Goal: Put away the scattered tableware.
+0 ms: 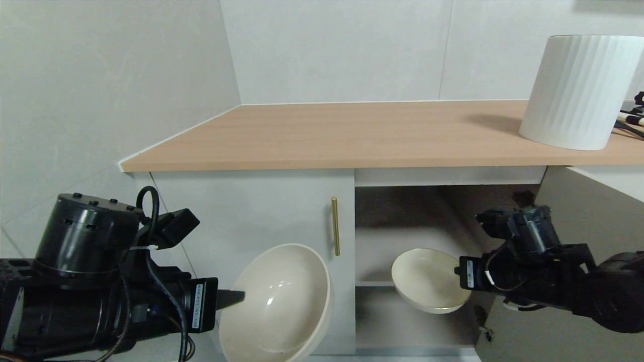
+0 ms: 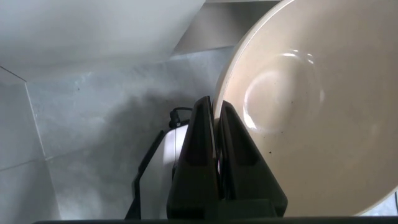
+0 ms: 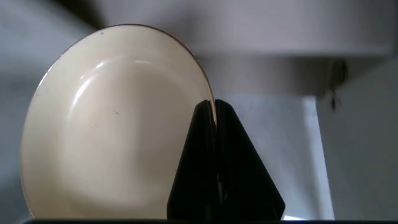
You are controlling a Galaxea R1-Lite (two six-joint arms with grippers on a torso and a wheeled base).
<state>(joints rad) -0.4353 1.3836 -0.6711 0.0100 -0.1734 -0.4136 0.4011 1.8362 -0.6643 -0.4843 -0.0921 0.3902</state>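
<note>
Two pieces of tableware are in the grippers; the bowl point(image 1: 279, 301) point(image 2: 311, 93) is held on edge, low before the shut door point(image 1: 251, 211) of the cabinet point(image 1: 443, 176), with its hollow facing the head camera and its rim just beside the handle point(image 1: 335, 226); the left gripper point(image 1: 236, 296) point(image 2: 214, 102) has its jaws pinched on the bowl's rim, one finger inside and one outside. The dish point(image 1: 427, 279) point(image 3: 112, 124), smaller and shallower, with a thin dark line round its rim, hangs tilted in the open half of the cabinet, at the level of the shelf point(image 1: 372, 284); whether it touches the shelf I cannot tell; the right gripper point(image 1: 460, 274) point(image 3: 214, 106) nips its rim on the side away from the bowl, jaws pressed close on the edge. Bowl and dish are apart, with the handle and the edge of the shut door between them; the open door point(image 1: 604, 201) stands behind the right arm. Above, on the wooden counter point(image 1: 352, 133), a white ribbed pot point(image 1: 578, 90) stands upright toward the right end; some dark utensils point(image 1: 631, 118) lie just beside it at the edge of the head view.
</note>
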